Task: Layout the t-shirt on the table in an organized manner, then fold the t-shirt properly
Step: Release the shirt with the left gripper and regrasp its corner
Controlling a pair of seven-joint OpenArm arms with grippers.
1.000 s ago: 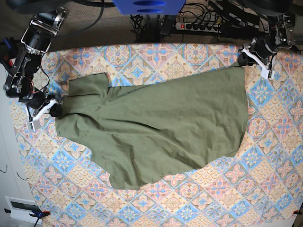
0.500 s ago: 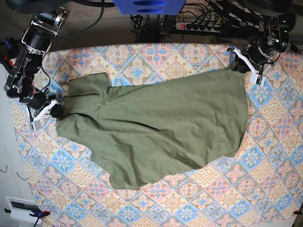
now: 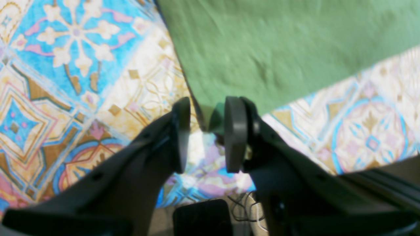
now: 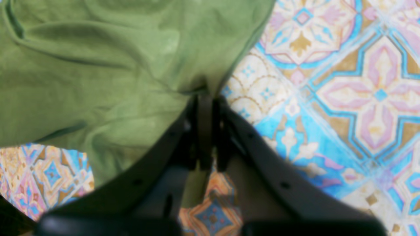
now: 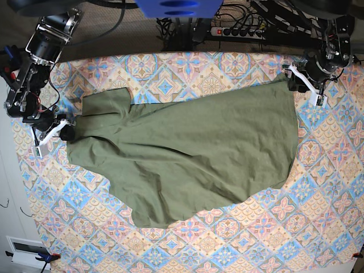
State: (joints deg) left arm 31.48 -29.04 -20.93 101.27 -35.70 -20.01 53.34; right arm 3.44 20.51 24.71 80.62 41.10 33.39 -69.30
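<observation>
Garments: one t-shirt (image 5: pixel 187 151), olive green, spread across the middle of the table (image 5: pixel 267 239), its long axis running across the base view.
Arms: two, one at each end of the t-shirt in the base view.
Right gripper (image 4: pixel 206 98): jaws pressed together on a bunched fold of the t-shirt (image 4: pixel 98 75); in the base view it (image 5: pixel 63 131) sits at the shirt's sleeve end, on that view's left.
Left gripper (image 3: pixel 206 131): jaws partly apart, a corner of the t-shirt (image 3: pixel 279 49) reaching into the gap; whether the pads touch the cloth cannot be told from the blurred frame.
Left gripper, base view: it (image 5: pixel 300 82) sits at the far corner of the shirt, on that view's right.
Only the base view shows: the whole outline of the shirt, a sleeve turned up near the right gripper, a rounded bulge of cloth toward the near edge, and a power strip (image 5: pixel 242 31) with cables behind the table.
Only the wrist views show: how the jaws stand, and the creases radiating from the right gripper's pinch.
Edges: the far hem runs slantwise, its corner near the table's back edge; the left gripper hangs just inside that edge, with floor and cables visible beyond it.
Open room: bare patterned cloth along the near side, at the near right corner and in a strip behind the shirt.
</observation>
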